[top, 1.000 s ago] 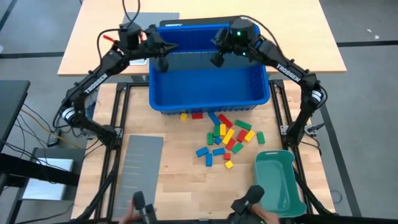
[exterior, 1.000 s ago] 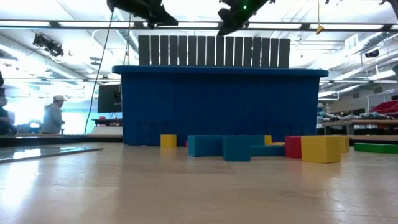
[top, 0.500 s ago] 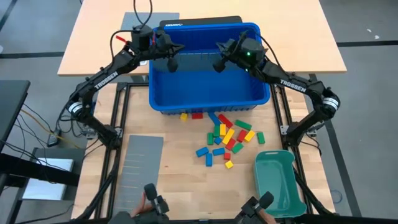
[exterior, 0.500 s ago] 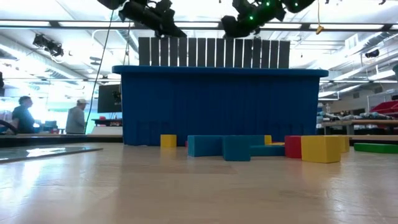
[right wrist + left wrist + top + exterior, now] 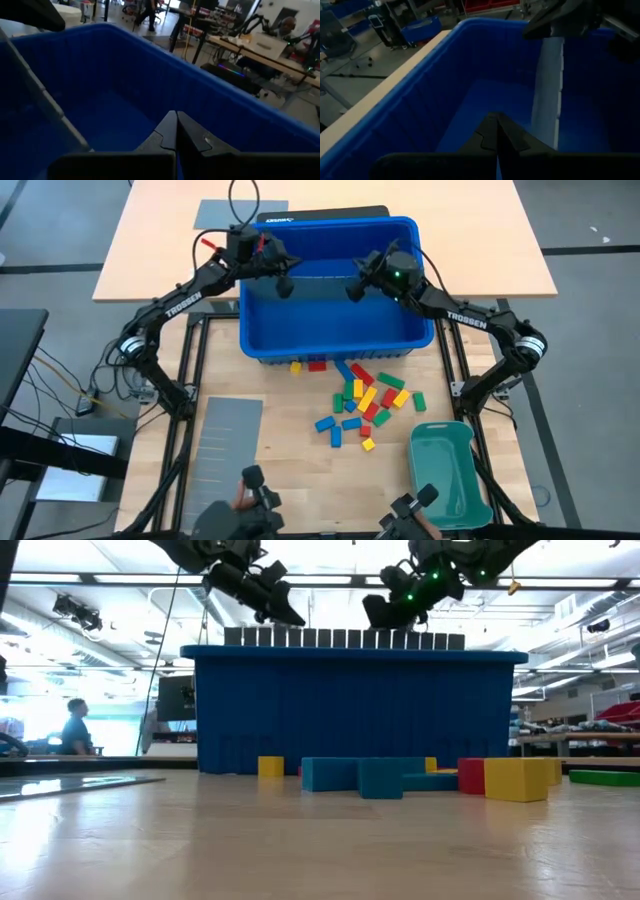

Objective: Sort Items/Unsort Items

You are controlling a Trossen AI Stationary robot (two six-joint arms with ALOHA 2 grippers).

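Where blocks [image 5: 362,406] lie: wood tbl [image 5: 290,460].

The items [image 5: 365,402] are small rectangular toy blocks in red, yellow, green and blue, lying loose on the bench in a scattered cluster just in front of the blue bin [image 5: 336,343]. A yellow block [image 5: 296,367] and a red block [image 5: 317,366] lie side by side close against the bin's front wall, a little apart from the rest. The thickest part of the cluster sits further from the bin, with blocks touching or overlapping at mixed angles. A green block [image 5: 420,401] lies at the cluster's edge, and a small yellow block [image 5: 368,444] lies farthest from the bin. In the low view, a yellow block [image 5: 515,780] stands nearest, with blue blocks [image 5: 381,778] lying flat beside it.
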